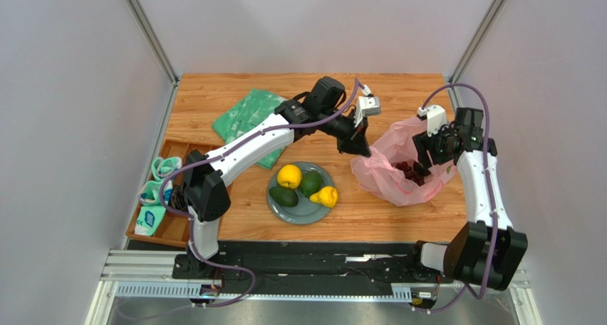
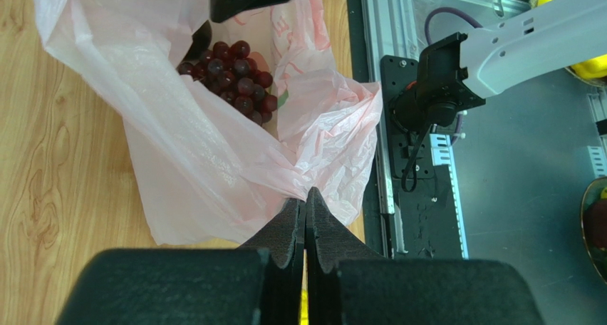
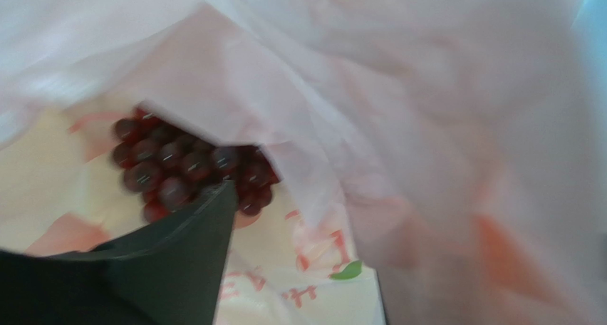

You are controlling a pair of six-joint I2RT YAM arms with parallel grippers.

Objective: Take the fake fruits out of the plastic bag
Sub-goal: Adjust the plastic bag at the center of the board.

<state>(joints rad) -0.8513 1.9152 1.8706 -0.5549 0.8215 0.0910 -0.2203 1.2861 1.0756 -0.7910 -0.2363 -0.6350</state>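
The table (image 1: 214, 90) has a wood top and is walled on three sides. I have both arms reaching over its right half.

The plastic bag (image 1: 388, 182) (image 2: 214, 161) (image 3: 442, 90) is pink and translucent. It lies crumpled right of centre with its mouth open upward.
- The left gripper (image 1: 361, 148) (image 2: 306, 197) is at the bag's left rim. The left wrist view shows its fingers pressed together with film bunched at their tips, so I note it as clamped on the plastic bag.
- The right gripper (image 1: 424, 164) is down in the bag mouth from the right with its jaws spread. The right wrist view shows only one finger (image 3: 178, 261), its tip just beside the grape bunch (image 1: 411, 170) (image 2: 231, 79) (image 3: 178, 164). I cannot tell whether they touch.

The green patterned bag (image 1: 246, 115) lies flat at far left, partly under the left arm (image 1: 242, 143).

The wooden tray (image 1: 173, 229) sits at the table's left edge. It holds teal-and-white items too small to identify.

The plate (image 1: 308, 211) is grey-green and sits near centre, left of the plastic bag and apart from it. On it, close together:
- the yellow-orange citrus (image 1: 288, 175)
- two dark green avocados (image 1: 283, 196) (image 1: 310, 183)
- the small yellow lumpy fruit (image 1: 325, 196)

The grape bunch is dark red and lies inside the plastic bag on its lower wall. It is the only fruit I see in there.
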